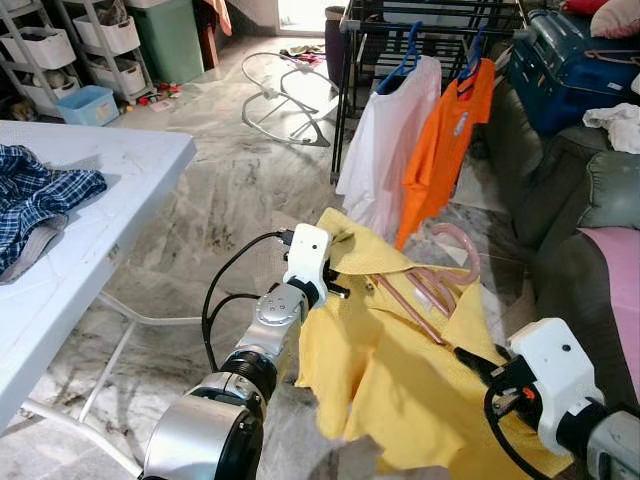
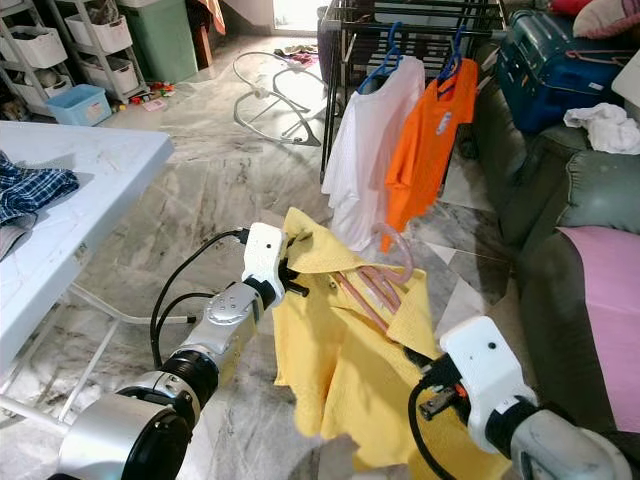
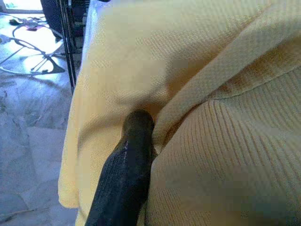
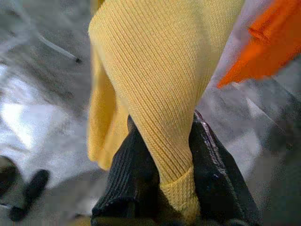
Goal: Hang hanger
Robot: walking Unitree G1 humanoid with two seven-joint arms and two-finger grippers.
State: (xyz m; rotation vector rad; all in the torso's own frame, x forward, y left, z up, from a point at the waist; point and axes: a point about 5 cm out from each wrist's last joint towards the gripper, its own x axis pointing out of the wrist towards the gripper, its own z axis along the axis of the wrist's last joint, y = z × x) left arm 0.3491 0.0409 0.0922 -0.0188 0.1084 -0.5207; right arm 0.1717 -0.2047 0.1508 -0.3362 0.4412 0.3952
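The room has a gray marble floor [image 1: 230, 190]. A white bench [image 1: 90, 190] stands on my left with a blue checked cloth [image 1: 40, 200] on it. Ahead of me is a black drying rack [image 1: 400, 30]. A white shirt [image 1: 385, 140] and an orange shirt [image 1: 445, 140] hang on it from blue hangers [image 1: 405, 55]. A dark sofa [image 1: 570, 210] is on my right, with a blue suitcase [image 1: 570, 70] behind it.

I hold a yellow shirt [image 1: 400, 370] up in front of me, between my two arms. A pink hanger [image 1: 440, 280] is partly inside it, with its hook pointing toward the rack. The shirt and the pink hanger are near the rack but do not touch it.

My left tool [image 1: 335, 275] is at the shirt's upper corner. One black finger [image 3: 129, 174] presses into the yellow cloth, and the cloth hides the other finger, so I cannot tell if this tool is pinching. My right tool [image 4: 164, 160] is lower down on the other side. Its two black fingers [image 4: 131, 174] are squeezed on a fold of the yellow shirt.
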